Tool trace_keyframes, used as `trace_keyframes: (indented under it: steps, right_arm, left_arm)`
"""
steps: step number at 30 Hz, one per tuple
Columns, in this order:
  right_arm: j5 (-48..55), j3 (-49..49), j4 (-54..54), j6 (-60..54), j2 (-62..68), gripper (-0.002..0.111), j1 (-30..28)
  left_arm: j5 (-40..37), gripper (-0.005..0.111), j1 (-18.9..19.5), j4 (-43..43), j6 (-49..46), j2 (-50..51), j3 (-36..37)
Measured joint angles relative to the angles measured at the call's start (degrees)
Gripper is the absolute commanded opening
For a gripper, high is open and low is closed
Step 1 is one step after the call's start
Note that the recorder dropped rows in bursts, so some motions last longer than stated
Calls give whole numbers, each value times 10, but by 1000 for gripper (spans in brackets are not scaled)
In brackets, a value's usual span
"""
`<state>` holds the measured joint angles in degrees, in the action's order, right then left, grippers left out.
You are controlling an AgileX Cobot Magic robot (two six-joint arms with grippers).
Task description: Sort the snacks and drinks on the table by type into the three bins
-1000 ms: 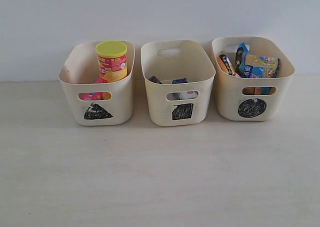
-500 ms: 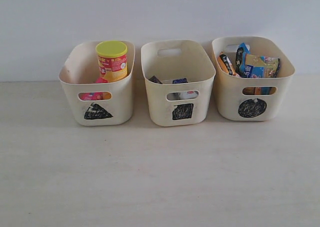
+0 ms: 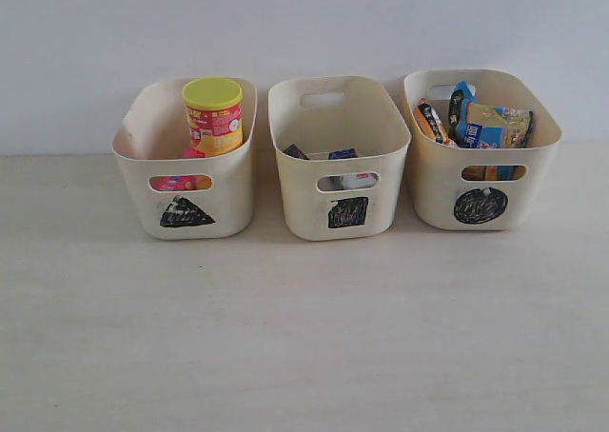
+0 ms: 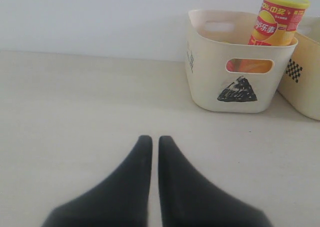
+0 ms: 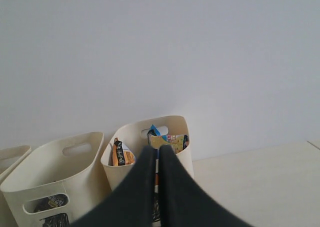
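Note:
The three bins stand in a row by the wall. In the left bin (image 3: 228, 204) a yellow chip tube (image 3: 212, 113) stands upright, and a pink tube (image 3: 176, 182) shows through the handle cutout. The middle bin (image 3: 304, 213) holds the drinks: a dark carton (image 3: 295, 151) and a white-and-blue one (image 3: 344, 155). Crinkly snack bags (image 3: 490, 126) fill the right bin (image 3: 438, 204). Neither gripper shows in the exterior view. My left gripper (image 4: 151, 139) is shut and empty over bare table, short of the left bin (image 4: 210, 82). The right gripper (image 5: 159, 149) is shut and empty in front of the right bin (image 5: 130, 139).
A plain white wall (image 3: 304, 23) rises right behind the bins. The pale wooden table (image 3: 304, 337) stretches in front of them. Each bin carries a black scribbled mark (image 3: 186, 213) on its front.

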<state>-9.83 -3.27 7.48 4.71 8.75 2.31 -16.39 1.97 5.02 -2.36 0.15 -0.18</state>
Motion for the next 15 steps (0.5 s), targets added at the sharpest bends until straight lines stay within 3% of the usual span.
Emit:
trace_keyframes:
  steps: [8, 15]
  right_arm:
    - [11, 0, 0, 0, -13, 0, -2]
    - [256, 30, -4, -30, -84, 0, -29]
  left_arm:
    - [0, 4, 0, 0, 0, 0, 0]
    - [0, 4, 0, 0, 0, 0, 0]
